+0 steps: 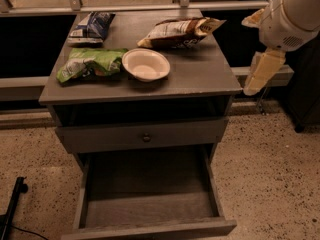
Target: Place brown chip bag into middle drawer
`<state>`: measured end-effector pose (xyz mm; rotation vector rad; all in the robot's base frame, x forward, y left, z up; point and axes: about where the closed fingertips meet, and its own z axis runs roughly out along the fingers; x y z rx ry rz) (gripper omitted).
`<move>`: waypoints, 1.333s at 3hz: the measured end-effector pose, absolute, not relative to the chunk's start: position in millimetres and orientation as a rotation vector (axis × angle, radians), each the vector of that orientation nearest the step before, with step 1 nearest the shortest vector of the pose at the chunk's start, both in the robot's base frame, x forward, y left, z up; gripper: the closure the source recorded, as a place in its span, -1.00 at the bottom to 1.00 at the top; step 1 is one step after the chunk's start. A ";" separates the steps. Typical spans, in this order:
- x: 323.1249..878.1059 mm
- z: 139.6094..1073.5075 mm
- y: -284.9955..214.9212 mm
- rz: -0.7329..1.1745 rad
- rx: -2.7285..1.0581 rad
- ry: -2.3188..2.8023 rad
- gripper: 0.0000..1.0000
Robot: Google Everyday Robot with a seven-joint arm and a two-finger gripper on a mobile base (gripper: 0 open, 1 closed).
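Observation:
The brown chip bag (177,32) lies on its side at the back right of the grey cabinet top (200,74), dark brown with cream ends. The middle drawer (150,209) is pulled out at the bottom of the cabinet, and its bare floor holds nothing. My gripper (261,73) hangs on the white arm off the cabinet's right edge. It is higher than the top, to the right of the bag and not touching it, with nothing seen in it.
A white bowl (146,64) sits mid-top, in front of the brown bag. A green bag (87,65) lies to the bowl's left and a blue-and-white bag (91,26) at the back left. A shut drawer front with a round knob (146,137) sits above the open drawer.

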<state>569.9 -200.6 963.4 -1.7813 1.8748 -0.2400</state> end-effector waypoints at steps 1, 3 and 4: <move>577.3 964.9 -195.2 -0.282 -1.793 1.837 -1.00; 685.0 969.1 -174.1 -0.478 -1.755 1.537 -1.00; 741.0 949.8 -143.3 -0.544 -1.778 1.431 -1.00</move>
